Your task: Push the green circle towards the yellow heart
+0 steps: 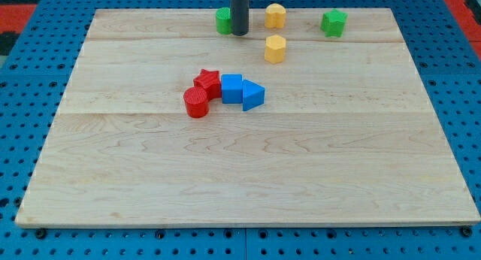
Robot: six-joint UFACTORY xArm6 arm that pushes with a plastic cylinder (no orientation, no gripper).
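The green circle (222, 21) sits near the top edge of the wooden board (240, 170), left of centre. My tip (239, 33) stands right against its right side and hides part of it. The yellow heart (275, 15) lies a short way to the right of my tip, also near the top edge. My tip is between the green circle and the yellow heart.
A yellow hexagon (276, 48) lies just below the heart. A green star (334, 23) is at the top right. A cluster in the middle holds a red star (207, 82), a red circle (196, 102), a blue cube (231, 88) and a blue triangle (253, 95).
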